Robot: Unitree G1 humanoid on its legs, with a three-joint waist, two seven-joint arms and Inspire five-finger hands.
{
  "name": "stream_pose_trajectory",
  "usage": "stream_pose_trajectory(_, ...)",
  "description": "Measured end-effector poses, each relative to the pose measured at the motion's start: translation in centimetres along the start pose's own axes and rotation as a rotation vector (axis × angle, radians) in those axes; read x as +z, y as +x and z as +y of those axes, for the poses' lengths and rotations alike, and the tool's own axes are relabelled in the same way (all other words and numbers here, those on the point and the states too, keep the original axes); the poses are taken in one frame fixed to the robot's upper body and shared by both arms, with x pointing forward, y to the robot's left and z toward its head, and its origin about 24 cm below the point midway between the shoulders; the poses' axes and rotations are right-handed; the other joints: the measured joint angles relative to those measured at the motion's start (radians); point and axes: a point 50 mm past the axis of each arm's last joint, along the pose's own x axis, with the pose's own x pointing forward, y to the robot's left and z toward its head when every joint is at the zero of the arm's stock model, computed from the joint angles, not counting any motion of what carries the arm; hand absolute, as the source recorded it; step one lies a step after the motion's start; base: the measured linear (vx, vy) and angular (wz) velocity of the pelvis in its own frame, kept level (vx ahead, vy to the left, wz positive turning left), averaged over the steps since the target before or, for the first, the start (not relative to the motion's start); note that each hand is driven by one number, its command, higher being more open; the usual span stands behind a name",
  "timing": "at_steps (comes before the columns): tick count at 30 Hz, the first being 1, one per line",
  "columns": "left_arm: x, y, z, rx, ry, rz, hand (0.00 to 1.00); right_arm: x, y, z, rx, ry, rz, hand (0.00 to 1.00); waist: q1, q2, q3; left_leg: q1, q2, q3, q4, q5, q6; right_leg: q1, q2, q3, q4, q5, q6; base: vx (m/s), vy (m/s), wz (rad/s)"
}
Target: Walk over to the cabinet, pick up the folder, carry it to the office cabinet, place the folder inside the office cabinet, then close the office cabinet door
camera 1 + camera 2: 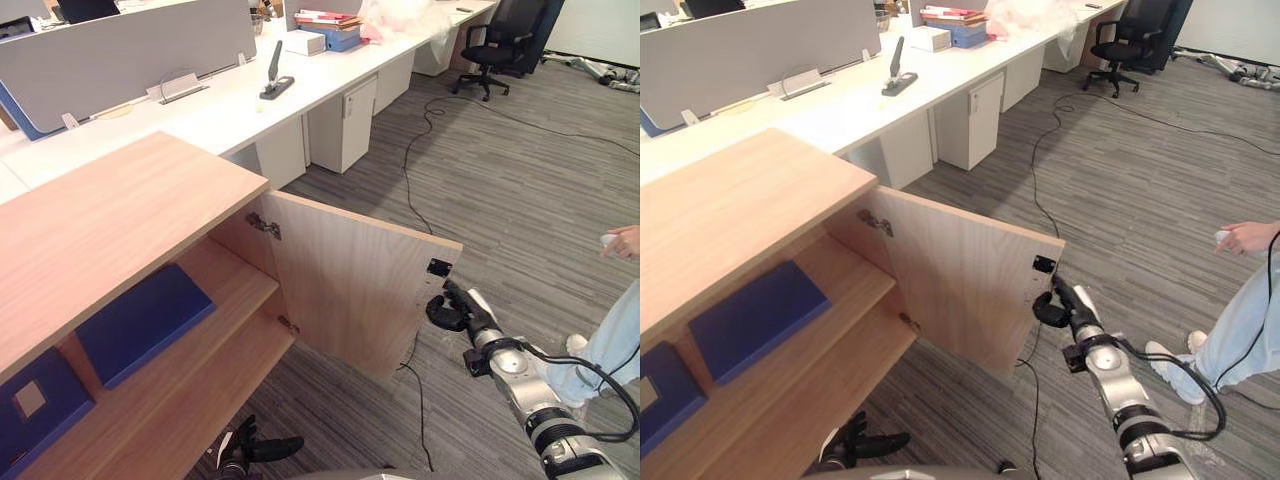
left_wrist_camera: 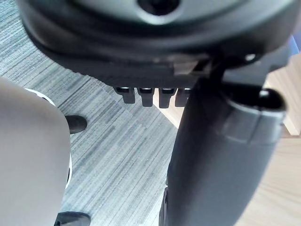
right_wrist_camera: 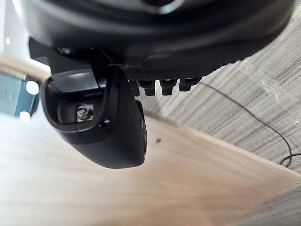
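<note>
the right robot hand sits at the free edge of the office cabinet door, just below the door's black catch. its fingers are stretched toward the wood and hold nothing; whether they touch it i cannot tell. the door stands wide open. i judge it a stiff, light panel swinging on its hinges, best pushed at this outer edge, farthest from them. behind the door, on the inner shelf, the blue folder lies flat, well apart from the right robot hand, so placing looks done and closing is left. a second blue folder lies further from the door. the left robot hand hangs relaxed and empty, low beside the door's hinge side.
</note>
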Motion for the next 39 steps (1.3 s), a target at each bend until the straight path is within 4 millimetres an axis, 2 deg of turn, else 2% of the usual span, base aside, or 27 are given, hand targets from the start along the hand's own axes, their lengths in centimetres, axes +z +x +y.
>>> stream_pose_trajectory(8, 0.0, 0.0, 0.3, -0.001, 0.007, -0.004, 1.0, 1.5, -0.1, -1.6, 0.143, -0.422, -0.003, 1.0, -0.002, -0.006, -0.001, -0.003, 0.01, 0.002, -0.01, 0.011, -0.001, 0.015, 0.021, 0.01, -0.067, 0.045, -0.009, -0.02, 0.003, -0.05)
stream_pose_trajectory(16, 0.0, 0.0, 0.9, 0.014, 0.014, -0.004, 1.0, 3.3, -1.0, -0.8, 0.284, -0.699, -0.075, 1.0, -0.009, -0.017, -0.001, 0.001, 0.034, 0.008, -0.018, 0.01, -0.004, 0.015, 0.054, 0.032, -0.094, 0.059, -0.02, 0.01, -0.01, -0.11)
stream_pose_trajectory(21, -0.3, 0.0, 1.7, 0.055, -0.014, 0.014, 1.0, 4.8, -2.4, 1.7, 0.443, -0.85, -0.173, 1.0, -0.018, -0.03, -0.002, 0.0, 0.055, 0.029, -0.013, 0.006, -0.017, 0.016, 0.078, 0.052, -0.111, 0.069, -0.034, -0.03, -0.018, -0.15)
stream_pose_trajectory(24, -0.5, 0.0, 2.1, 0.081, -0.032, 0.028, 1.0, 6.2, -3.6, 4.8, 0.567, -0.877, -0.294, 1.0, -0.013, -0.043, -0.009, -0.005, 0.078, 0.035, 0.01, -0.004, -0.024, 0.019, 0.099, 0.059, -0.118, 0.074, -0.044, -0.04, -0.052, -0.11)
stream_pose_trajectory(28, -0.3, 0.2, 2.0, 0.09, -0.071, 0.03, 1.0, 7.7, -4.9, 9.1, 0.733, -0.887, -0.452, 1.0, 0.009, -0.045, -0.008, -0.005, 0.097, 0.029, 0.027, -0.009, -0.027, 0.031, 0.115, 0.054, -0.121, 0.072, -0.058, -0.05, -0.052, 0.02)
stream_pose_trajectory(30, -0.3, 0.2, 2.1, 0.102, -0.116, 0.03, 1.0, 8.4, -6.0, 12.2, 0.859, -0.83, -0.55, 1.0, 0.03, -0.048, -0.01, -0.011, 0.107, 0.02, 0.036, -0.011, -0.029, 0.033, 0.122, 0.045, -0.121, 0.07, -0.061, -0.05, -0.05, 0.09)
stream_pose_trajectory(33, -0.7, 0.0, 2.8, 0.156, -0.196, 0.043, 1.0, 9.1, -7.7, 14.6, 0.992, -0.843, -0.673, 1.0, 0.052, -0.054, -0.014, -0.024, 0.108, -0.002, 0.041, -0.011, -0.028, 0.033, 0.122, 0.026, -0.119, 0.067, -0.065, -0.03, -0.025, 0.17)
stream_pose_trajectory(37, -2.9, -1.0, 4.9, 0.25, -0.277, 0.091, 1.0, 8.5, -8.2, 14.8, 1.053, -0.874, -0.674, 1.0, 0.066, -0.078, -0.019, -0.035, 0.105, -0.034, 0.043, -0.01, -0.028, 0.037, 0.114, -0.003, -0.106, 0.051, -0.063, 0.0, 0.004, 0.25)
stream_pose_trajectory(39, -5.2, -2.1, 6.3, 0.327, -0.352, 0.15, 1.0, 8.0, -8.1, 14.1, 1.059, -0.903, -0.638, 1.0, 0.078, -0.098, -0.014, -0.036, 0.102, -0.05, 0.042, -0.01, -0.028, 0.037, 0.108, -0.017, -0.085, 0.034, -0.06, 0.02, 0.011, 0.21)
